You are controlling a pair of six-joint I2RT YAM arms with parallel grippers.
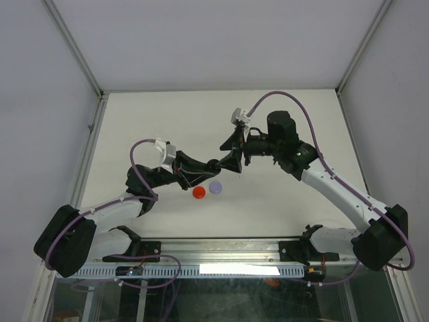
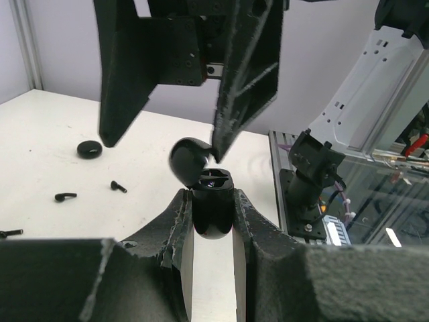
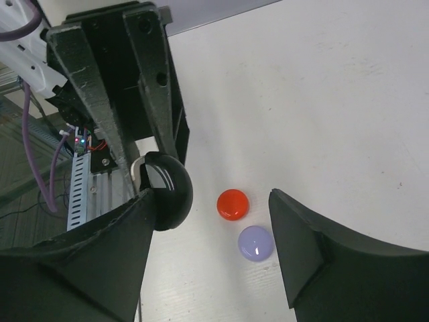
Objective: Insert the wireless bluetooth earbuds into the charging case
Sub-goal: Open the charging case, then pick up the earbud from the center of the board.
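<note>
Between the fingers of the left pincer (image 2: 211,204), clamped firmly, stands the black charging case (image 2: 212,218) with its lid tipped back. Above it the right pincer (image 3: 213,194) hangs with fingers apart, one tip at the case's mouth. Loose earbuds (image 2: 65,196) lie on the worktop (image 2: 40,121), further back than the left pincer. They look light, hard, slick and tiny, so they are probably best nipped across the stem. Only the left wrist view shows them. The right wrist view instead shows a red disc (image 3: 232,203) and a lilac disc (image 3: 255,243) under its pincer.
</note>
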